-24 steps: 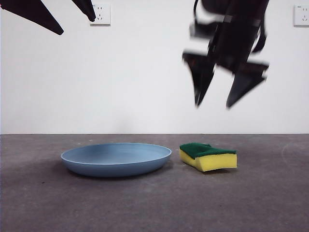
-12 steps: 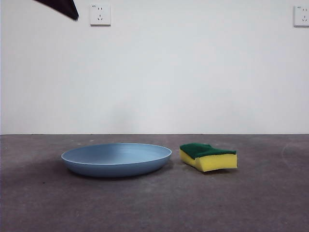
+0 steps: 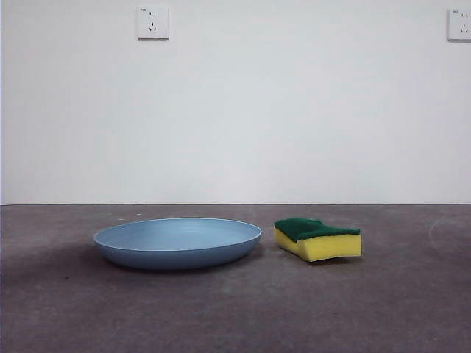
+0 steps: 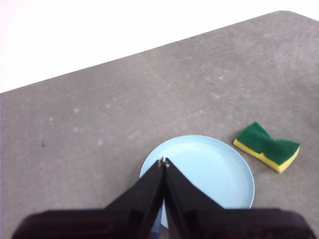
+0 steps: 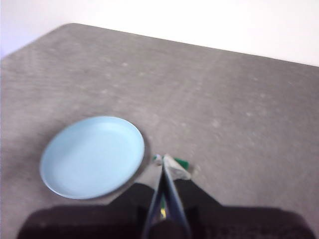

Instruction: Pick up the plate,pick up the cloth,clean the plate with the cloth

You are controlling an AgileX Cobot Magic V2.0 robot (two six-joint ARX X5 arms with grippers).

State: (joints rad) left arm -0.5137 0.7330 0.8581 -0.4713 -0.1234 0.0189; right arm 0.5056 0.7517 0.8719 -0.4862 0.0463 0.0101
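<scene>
The light-blue plate (image 3: 176, 243) lies flat on the grey table, left of centre in the front view. The cloth, a yellow sponge with a green top (image 3: 318, 239), lies just to its right, a small gap apart. Neither gripper shows in the front view. My left gripper (image 4: 163, 162) is shut and empty, high above the plate (image 4: 209, 174), with the sponge (image 4: 266, 147) beyond it. My right gripper (image 5: 162, 158) is shut and empty, high above the table beside the plate (image 5: 92, 157). Its jaws hide most of the sponge; only a green bit (image 5: 182, 163) shows.
A white wall stands behind the table, with two power sockets (image 3: 152, 22) (image 3: 460, 23) high up. The grey table top (image 3: 397, 294) stretches around the plate and sponge. Its rounded far corner (image 4: 286, 15) shows in the left wrist view.
Both arms have risen out of the front view: the open gripper above the sponge left first, then the black tip at the top left. Plate and sponge have not moved.
</scene>
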